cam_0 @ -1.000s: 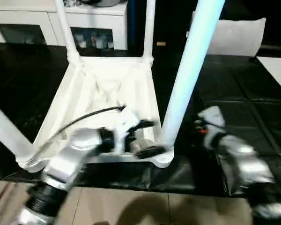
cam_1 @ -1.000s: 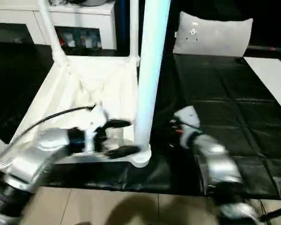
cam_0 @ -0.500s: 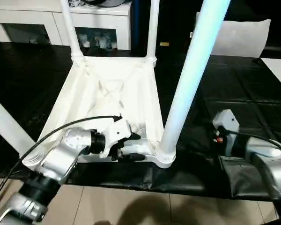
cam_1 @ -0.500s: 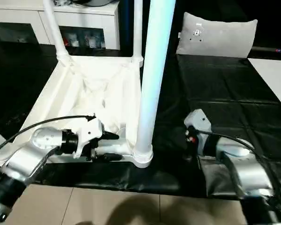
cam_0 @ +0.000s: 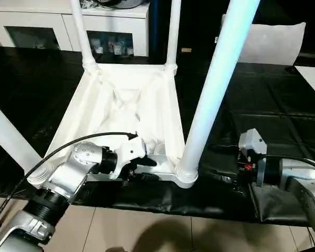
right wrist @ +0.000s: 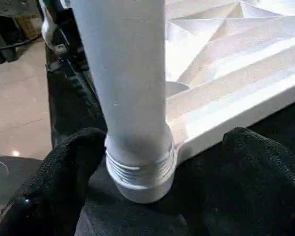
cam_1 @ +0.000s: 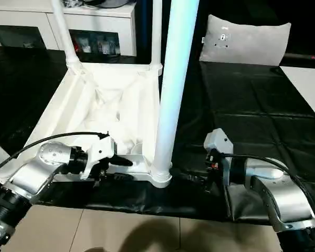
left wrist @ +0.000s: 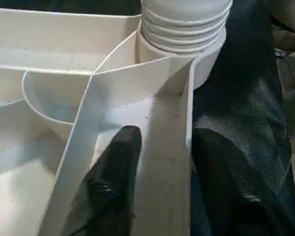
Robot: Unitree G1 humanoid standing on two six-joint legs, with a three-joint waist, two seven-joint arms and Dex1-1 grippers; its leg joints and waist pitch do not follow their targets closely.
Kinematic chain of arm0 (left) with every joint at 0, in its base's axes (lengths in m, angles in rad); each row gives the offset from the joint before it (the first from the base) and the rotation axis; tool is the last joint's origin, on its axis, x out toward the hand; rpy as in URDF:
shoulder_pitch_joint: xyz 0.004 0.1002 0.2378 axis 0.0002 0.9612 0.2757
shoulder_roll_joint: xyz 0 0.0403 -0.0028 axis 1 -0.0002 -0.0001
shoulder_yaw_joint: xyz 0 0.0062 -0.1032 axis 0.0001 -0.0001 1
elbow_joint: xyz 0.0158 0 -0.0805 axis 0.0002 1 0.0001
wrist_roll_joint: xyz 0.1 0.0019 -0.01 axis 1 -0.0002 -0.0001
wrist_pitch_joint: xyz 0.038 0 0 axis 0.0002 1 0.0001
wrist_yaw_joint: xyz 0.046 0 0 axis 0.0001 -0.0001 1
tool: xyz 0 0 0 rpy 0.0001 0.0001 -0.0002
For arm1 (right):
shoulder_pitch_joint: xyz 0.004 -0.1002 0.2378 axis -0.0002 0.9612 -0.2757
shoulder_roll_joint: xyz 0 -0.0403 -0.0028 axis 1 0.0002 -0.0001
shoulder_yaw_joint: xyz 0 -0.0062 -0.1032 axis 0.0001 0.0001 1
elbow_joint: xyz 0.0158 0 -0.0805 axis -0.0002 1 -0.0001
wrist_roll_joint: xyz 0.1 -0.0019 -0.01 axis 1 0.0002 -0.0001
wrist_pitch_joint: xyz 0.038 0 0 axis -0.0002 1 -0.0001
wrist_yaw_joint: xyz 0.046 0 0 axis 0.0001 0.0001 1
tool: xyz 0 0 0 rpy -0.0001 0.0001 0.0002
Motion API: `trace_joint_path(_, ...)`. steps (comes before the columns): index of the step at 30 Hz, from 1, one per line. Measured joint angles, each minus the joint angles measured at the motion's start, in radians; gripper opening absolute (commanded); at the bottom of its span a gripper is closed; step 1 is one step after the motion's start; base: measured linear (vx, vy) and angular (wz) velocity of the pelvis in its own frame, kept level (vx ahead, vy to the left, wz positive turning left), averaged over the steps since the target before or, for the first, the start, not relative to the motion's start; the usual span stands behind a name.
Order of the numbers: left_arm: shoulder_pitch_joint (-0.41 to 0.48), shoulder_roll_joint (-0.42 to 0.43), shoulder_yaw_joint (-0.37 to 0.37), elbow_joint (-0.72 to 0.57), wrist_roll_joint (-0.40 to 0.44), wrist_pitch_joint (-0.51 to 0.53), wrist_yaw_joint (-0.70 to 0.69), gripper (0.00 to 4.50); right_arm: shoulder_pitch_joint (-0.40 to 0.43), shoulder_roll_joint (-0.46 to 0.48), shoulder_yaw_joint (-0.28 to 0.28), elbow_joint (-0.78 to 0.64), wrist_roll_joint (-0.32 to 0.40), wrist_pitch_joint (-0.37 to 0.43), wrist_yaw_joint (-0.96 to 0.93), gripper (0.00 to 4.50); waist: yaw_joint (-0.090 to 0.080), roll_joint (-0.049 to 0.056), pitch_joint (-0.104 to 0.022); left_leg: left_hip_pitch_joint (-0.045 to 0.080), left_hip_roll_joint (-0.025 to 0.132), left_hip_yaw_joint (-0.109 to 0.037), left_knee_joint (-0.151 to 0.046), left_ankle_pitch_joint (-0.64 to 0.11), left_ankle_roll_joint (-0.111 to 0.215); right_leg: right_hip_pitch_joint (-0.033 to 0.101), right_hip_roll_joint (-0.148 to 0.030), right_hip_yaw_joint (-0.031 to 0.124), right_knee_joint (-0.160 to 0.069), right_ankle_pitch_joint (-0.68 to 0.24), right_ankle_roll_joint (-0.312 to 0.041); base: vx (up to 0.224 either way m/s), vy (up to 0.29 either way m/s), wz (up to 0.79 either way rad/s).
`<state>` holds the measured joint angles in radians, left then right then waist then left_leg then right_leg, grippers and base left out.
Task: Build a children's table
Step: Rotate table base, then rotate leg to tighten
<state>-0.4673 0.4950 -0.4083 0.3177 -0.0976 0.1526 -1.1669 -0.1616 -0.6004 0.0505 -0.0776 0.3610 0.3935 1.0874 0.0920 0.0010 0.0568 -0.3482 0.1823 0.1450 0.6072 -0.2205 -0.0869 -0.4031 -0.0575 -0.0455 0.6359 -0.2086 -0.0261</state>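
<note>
Left eye view shows the children's table [cam_0: 127, 107] lying upside down on the black-covered surface [cam_0: 283, 100], its ribbed underside facing up and all four legs standing in the corner sockets. At the near edge the left gripper [left wrist: 160, 162] straddles the rim wall of the top just beside the near right socket, one finger inside the frame and one outside; the left wrist view does not settle whether the fingers [left wrist: 113, 182] actually press the wall, so I cannot tell if it is clenched on it. The right gripper [right wrist: 137, 162] is spread wide, its two pads [right wrist: 54, 172] either side of the foot of the near right leg [cam_0: 215, 89], not squeezing it. The near left leg [cam_0: 10, 139] leans off toward the left, while the two far legs [cam_0: 170, 31] rise at the far corners in front of a white cabinet [cam_0: 47, 23].

The legs look seated, so the step in hand seems to be taking hold of the table. Next calls for a firm hold on rim and leg, then turning it upright.
</note>
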Motion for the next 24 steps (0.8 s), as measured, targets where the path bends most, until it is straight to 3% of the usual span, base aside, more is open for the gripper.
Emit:
trace_joint_path(8, -0.011, -0.01, 0.002, 0.02, -0.004, 0.018, -0.03, 0.89, -0.003, 0.002, 0.016, -0.023, 0.037, 0.06, 0.011, 4.5, 0.0, 0.003, -0.002, 0.0, 0.0, 0.0, 0.0, 0.0, 0.0, 0.0, 0.0, 0.0, 0.0, 0.0, 0.0, 0.0, 0.0, 0.0)
trace_joint_path(16, -0.011, -0.023, 0.009, 0.046, -0.014, -0.002, -0.048, 0.12, -0.033, 0.011, 0.035, -0.02, 0.039, 0.065, 0.012, 4.5, 0.003, 0.005, -0.003, 0.001, 0.0, 0.0, 0.0, 0.001, -0.002, 0.001, -0.001, 0.0, 0.0, 0.002, 0.001, 0.0, 0.0, 0.0)
trace_joint_path(19, -0.01, -0.026, 0.011, 0.051, -0.014, -0.018, -0.053, 0.02, -0.037, 0.02, 0.038, -0.015, 0.039, 0.065, 0.015, 4.5, 0.0, 0.005, -0.003, 0.0, 0.0, 0.0, 0.0, 0.001, -0.002, 0.001, -0.001, 0.0, -0.001, 0.002, 0.001, 0.0, 0.0, 0.0)
trace_joint_path(24, -0.006, -0.028, 0.018, 0.056, -0.014, -0.031, -0.063, 0.0, -0.073, 0.052, 0.071, 0.047, 0.042, 0.065, 0.038, 4.01, -0.003, 0.008, -0.005, 0.0, 0.0, 0.0, -0.001, 0.001, -0.002, 0.0, -0.001, 0.0, -0.001, 0.002, 0.001, 0.0, 0.0, 0.0)
